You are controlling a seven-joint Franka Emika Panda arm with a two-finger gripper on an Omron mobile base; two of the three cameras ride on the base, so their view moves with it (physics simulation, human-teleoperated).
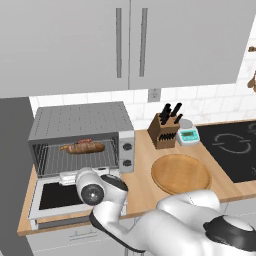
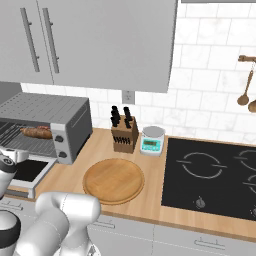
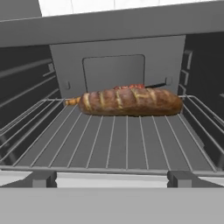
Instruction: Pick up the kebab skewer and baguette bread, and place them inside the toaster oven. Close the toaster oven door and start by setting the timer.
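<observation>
Low before the toaster oven (image 1: 80, 125), the arm aims its empty, spread gripper (image 3: 111, 178) inside.

Baguette bread (image 3: 131, 102) on toaster oven (image 1: 80, 122) rack, kebab skewer (image 3: 129, 87) behind

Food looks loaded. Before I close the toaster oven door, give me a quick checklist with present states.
1. Baguette bread on the wire rack inside the toaster oven: ok.
2. Kebab skewer on the rack behind the loaf: ok.
3. Pincer holding nothing, jaws open: ok.
4. Toaster oven door shut: not ok, it lies dropped open.
5. Doorway free of food: ok, both items sit deep on the rack.
6. Timer knob set: cannot tell.
</observation>
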